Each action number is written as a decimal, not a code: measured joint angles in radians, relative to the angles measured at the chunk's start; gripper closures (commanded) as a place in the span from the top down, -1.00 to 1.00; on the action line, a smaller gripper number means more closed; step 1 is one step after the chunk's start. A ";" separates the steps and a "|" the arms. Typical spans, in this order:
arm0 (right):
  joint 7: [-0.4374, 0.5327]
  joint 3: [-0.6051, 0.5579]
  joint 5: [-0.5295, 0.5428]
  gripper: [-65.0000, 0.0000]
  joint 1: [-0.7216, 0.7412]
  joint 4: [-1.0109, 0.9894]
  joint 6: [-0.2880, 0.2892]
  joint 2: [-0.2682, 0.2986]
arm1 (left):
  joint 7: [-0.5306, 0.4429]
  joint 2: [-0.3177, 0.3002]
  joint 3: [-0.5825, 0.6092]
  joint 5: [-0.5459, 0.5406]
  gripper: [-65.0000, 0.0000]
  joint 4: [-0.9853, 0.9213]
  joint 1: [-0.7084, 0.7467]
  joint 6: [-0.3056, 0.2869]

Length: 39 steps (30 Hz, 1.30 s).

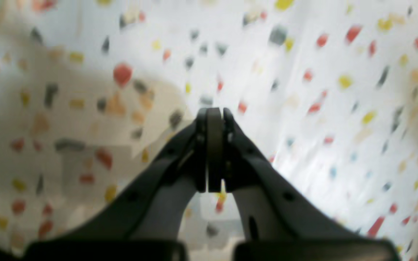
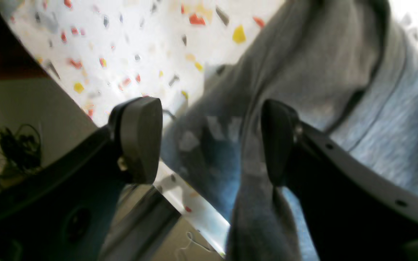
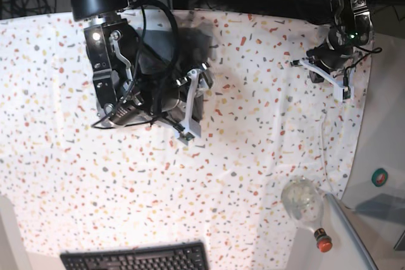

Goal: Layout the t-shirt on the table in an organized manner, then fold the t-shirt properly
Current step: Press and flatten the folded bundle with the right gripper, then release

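Only the right claw [image 2: 209,141] gapes over the t-shirt [image 2: 339,90].

Left gripper [image 1: 214,119], jaws pressed together, points toward twelve o'clock over the blurred, speckled white table [image 1: 339,108].

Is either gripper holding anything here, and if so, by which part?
Nothing is held. The left gripper is shut on nothing above the table. The right gripper is open, its pads either side of a bunched fold of the t-shirt, not clamped.
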 measured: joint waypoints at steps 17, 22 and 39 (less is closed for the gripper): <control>0.031 -0.049 0.017 -1.00 -0.126 0.294 -0.289 0.200 | -0.003 -0.051 -0.265 0.000 -1.00 -0.047 -0.016 -0.110; 0.206 -0.105 -0.004 -1.00 -0.074 0.090 -0.290 0.205 | 0.044 -0.048 -0.302 0.008 -1.00 -0.088 -0.026 -0.262; 0.266 -0.354 0.008 -1.00 0.063 -0.046 -0.436 0.096 | 0.071 -0.018 -0.225 0.016 -1.00 -0.078 -0.028 -0.266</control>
